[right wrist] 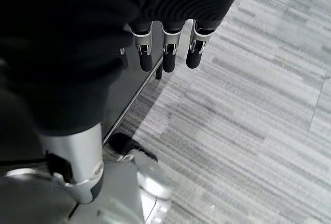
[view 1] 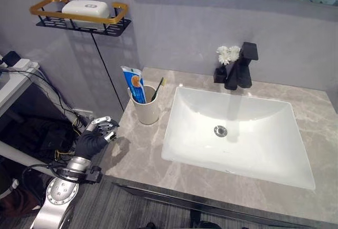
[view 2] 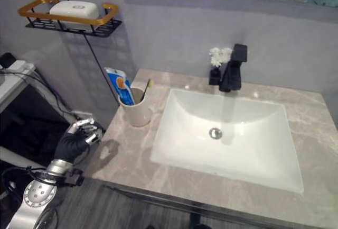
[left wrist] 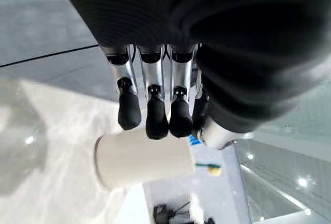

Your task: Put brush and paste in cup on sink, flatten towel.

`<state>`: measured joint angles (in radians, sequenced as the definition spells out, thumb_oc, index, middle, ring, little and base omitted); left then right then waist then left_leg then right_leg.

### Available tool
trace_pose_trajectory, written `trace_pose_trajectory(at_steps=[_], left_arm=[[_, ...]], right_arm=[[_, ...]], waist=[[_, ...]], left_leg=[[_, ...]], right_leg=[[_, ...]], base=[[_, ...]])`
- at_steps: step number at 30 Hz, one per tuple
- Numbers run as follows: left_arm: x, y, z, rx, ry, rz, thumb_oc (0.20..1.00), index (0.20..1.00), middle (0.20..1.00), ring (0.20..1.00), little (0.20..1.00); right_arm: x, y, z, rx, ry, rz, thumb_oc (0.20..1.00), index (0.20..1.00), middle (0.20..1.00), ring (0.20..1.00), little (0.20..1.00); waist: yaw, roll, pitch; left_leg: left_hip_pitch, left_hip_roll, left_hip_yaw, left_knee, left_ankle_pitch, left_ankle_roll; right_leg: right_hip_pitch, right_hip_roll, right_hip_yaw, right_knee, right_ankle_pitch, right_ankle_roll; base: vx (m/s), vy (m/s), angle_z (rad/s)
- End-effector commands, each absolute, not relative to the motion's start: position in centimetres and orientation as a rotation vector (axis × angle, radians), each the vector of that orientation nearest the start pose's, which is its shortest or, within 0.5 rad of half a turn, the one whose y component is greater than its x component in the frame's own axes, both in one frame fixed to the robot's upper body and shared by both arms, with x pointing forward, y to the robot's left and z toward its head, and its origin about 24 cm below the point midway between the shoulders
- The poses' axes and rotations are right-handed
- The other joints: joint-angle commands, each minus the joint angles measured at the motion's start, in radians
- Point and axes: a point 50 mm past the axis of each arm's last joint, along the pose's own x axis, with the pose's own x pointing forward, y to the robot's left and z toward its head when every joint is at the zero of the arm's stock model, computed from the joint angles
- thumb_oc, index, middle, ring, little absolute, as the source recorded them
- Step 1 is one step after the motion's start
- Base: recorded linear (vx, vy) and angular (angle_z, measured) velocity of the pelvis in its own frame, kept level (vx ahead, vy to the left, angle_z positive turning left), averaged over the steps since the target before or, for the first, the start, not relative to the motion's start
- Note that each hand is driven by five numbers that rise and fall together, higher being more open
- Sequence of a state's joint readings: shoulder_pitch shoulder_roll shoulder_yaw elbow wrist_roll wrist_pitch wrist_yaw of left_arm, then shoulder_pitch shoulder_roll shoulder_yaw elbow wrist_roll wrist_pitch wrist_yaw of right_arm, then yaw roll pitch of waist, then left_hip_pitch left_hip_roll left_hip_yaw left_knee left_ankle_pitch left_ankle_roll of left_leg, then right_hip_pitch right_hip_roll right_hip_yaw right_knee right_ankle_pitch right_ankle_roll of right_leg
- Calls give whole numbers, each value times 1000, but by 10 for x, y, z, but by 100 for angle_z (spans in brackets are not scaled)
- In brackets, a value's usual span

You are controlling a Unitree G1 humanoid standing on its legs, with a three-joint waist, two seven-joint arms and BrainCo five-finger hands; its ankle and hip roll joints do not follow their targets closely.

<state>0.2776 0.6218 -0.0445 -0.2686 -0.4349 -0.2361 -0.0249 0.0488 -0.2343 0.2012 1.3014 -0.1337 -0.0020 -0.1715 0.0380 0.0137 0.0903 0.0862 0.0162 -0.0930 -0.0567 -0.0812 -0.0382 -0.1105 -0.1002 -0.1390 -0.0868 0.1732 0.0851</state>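
Standing in the cup [view 1: 147, 108], toothpaste [view 1: 134, 84] and brush [view 1: 157, 88]; right hand uncurled, left hand nearly closed, both empty.

Both the left hand [view 1: 97, 136] and the right hand [right wrist: 165, 53] were clad in dark ribbed covers, with silver dark-tipped fingers.

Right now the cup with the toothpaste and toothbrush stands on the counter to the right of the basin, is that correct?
Not quite: the left eye view shows the cup, holding the toothpaste and toothbrush, on the counter to the left of the basin.
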Motion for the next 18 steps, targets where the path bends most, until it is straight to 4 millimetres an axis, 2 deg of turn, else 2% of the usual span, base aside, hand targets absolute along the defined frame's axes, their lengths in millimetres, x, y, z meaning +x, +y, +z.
trace_pose_trajectory(at_steps=[1,2,6,11,18], left_arm=[[198,220,110,121,-269,-204,200,200,200,200,200],[198,218,102,90,-232,-208,200,200,200,200,200],[197,210,90,54,-178,-247,200,200,200,200,200],[199,204,81,41,-137,-276,200,200,200,200,200],[204,199,76,27,-120,-261,200,200,200,200,200]], right_arm=[[68,-235,-166,-617,1275,18,1000,1000,1000,1000,1000],[70,-237,-165,-617,1270,11,1000,1000,1000,1000,1000],[70,-242,-164,-582,1293,-43,1000,1000,1000,1000,1000],[65,-250,-163,-551,1321,-104,1000,1000,1000,1000,1000],[70,-253,-162,-513,1311,-158,1000,1000,1000,1000,1000]], waist=[[-5,-17,14],[-10,-9,19],[-17,8,29],[-23,17,32],[-38,27,40]], left_leg=[[-42,-53,59,30,-23,34],[-48,-51,66,21,-14,33],[-76,-50,91,2,6,30],[-107,-44,112,-14,25,23],[-132,-36,112,-25,40,14]], right_leg=[[-11,-55,31,8,-6,73],[-21,-53,41,0,-2,73],[-66,-49,62,0,7,78],[-110,-42,85,0,12,75],[-131,-36,87,0,6,69]], base=[[-11,-13,-10],[-13,-1,-17],[-38,1,-17],[-12,-20,-19],[9,-24,-4]])
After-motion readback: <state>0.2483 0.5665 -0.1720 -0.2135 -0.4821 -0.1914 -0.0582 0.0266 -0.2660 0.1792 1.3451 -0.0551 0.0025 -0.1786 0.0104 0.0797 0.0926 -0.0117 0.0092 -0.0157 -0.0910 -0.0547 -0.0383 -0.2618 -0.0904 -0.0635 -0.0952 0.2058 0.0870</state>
